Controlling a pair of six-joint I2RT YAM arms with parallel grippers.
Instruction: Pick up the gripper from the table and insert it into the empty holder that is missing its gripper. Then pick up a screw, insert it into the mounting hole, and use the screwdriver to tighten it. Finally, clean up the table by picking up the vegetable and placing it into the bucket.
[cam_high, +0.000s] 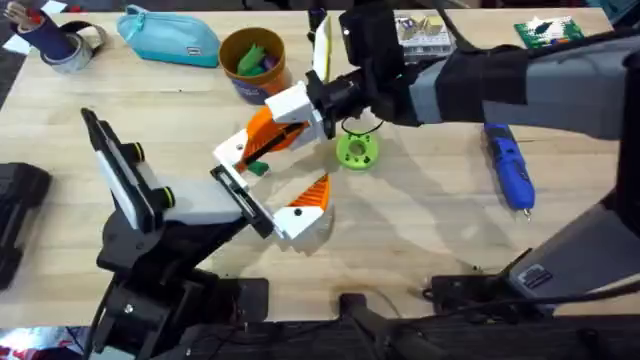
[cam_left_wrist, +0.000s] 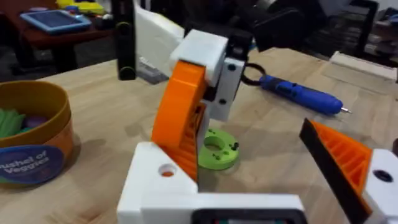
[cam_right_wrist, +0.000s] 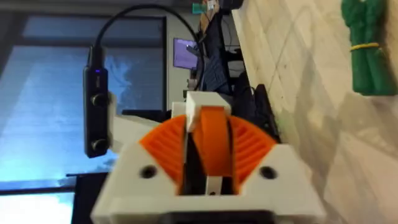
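Jaws of the right gripper are clamped on the gripper, the long orange ribbed finger piece, held tilted above the tabletop. From the upper right the right arm reaches across the middle of the overhead view, its dark wrist passing over the lime-green disc. In the right wrist view, orange ribbed pads press the piece from both sides. Its lower orange end meets the holder, a bare white bracket with a small hole; whether it is seated in the bracket cannot be told.

Below it, the left arm angles up from the lower left, carrying a black rail with white brackets. The left gripper stands released, its one fitted orange wedge well apart from the bare holder.

A small dark green vegetable lies on the tabletop just beside the holder. On the right side of the tabletop rests the blue screwdriver, silver tip toward the near edge. Behind the raised piece stands the yellow-orange bucket, toy vegetables inside, with a teal pouch to its left.
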